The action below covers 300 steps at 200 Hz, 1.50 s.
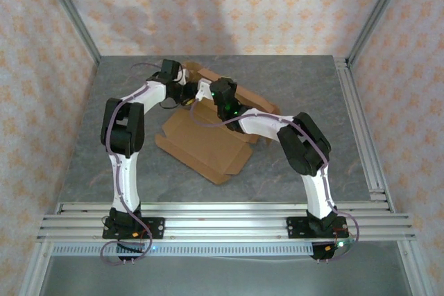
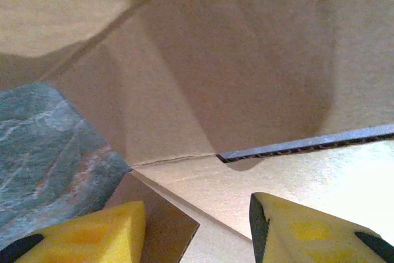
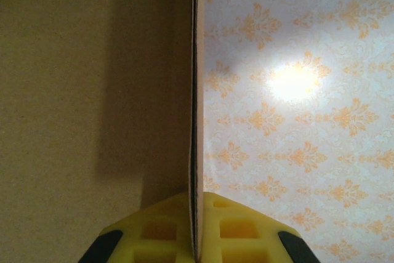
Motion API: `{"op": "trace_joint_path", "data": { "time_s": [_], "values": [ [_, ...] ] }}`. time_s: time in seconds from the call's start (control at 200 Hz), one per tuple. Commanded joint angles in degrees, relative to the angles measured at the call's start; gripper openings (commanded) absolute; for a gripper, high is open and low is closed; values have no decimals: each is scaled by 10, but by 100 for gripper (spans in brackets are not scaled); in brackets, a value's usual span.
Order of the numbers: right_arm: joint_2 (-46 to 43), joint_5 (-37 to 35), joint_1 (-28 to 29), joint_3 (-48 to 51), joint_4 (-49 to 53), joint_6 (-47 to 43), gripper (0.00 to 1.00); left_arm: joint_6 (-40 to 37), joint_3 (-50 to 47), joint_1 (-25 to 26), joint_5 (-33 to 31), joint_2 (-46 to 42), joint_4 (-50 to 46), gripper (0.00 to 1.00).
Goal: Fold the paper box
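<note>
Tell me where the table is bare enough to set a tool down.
Bare table lies between the right arm and the right rail; also left of the left arm, and along the front rail between both arms. Crowded: the middle, where the paper box lies and both arms reach onto it.

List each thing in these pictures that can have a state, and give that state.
paper box, partly folded: far flaps raised, near panel flat on table.
left gripper, jaws apart, a flap between them.
right gripper, jaws shut on a box panel's edge.
</note>
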<state>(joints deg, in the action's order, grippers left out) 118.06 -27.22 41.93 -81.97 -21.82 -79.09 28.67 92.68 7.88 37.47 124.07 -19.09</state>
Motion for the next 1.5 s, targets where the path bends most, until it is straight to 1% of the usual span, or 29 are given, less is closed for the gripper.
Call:
{"op": "trace_joint_path", "data": {
  "time_s": [0.0,0.105,0.22,0.305,0.355,0.425,0.47,0.51,0.606,0.726,0.796,0.881,0.986,1.096,1.131,1.256,1.496],
  "values": [
    [7,-14,-3,-8,-3,4,0,11,-15,3,-3,-13,8,51],
    [1,-15,-3,-3,-5,1,0,9,-52,-2,-36,-57,29,58],
    [-5,-16,-3,4,-9,-2,0,6,-105,-19,-76,-116,55,65],
    [-9,-18,-3,7,-9,-8,0,13,-157,-35,-101,-170,97,71],
    [-10,-20,-3,11,-15,-19,0,16,-190,-45,-119,-198,127,77],
    [-10,-22,-4,18,-35,-40,0,13,-225,-57,-142,-224,167,88],
    [-10,-22,-2,22,-42,-49,0,-4,-233,-63,-145,-230,184,95],
    [-12,-22,-3,24,-44,-55,0,-25,-225,-66,-147,-227,179,100],
    [-21,-16,-1,35,-48,-61,0,-87,-227,-68,-165,-225,205,100],
    [-34,-3,-1,53,-51,-70,0,-177,-211,-68,-152,-214,221,100],
    [-38,8,-1,65,-61,-91,0,-213,-187,-66,-160,-199,204,100],
    [-41,16,0,76,-76,-113,0,-246,-147,-60,-201,-182,162,99],
    [-37,18,3,78,-92,-133,0,-270,-118,-59,-212,-167,148,95],
    [-27,18,4,75,-114,-157,0,-291,-73,-59,-192,-150,116,91],
    [-25,20,5,73,-117,-162,0,-297,-57,-59,-186,-127,103,89],
    [-20,23,5,68,-134,-184,0,-318,-11,-57,-166,-102,66,85],
    [-16,28,4,54,-130,-187,0,-341,57,-54,-148,-55,23,76]
  ]
}}
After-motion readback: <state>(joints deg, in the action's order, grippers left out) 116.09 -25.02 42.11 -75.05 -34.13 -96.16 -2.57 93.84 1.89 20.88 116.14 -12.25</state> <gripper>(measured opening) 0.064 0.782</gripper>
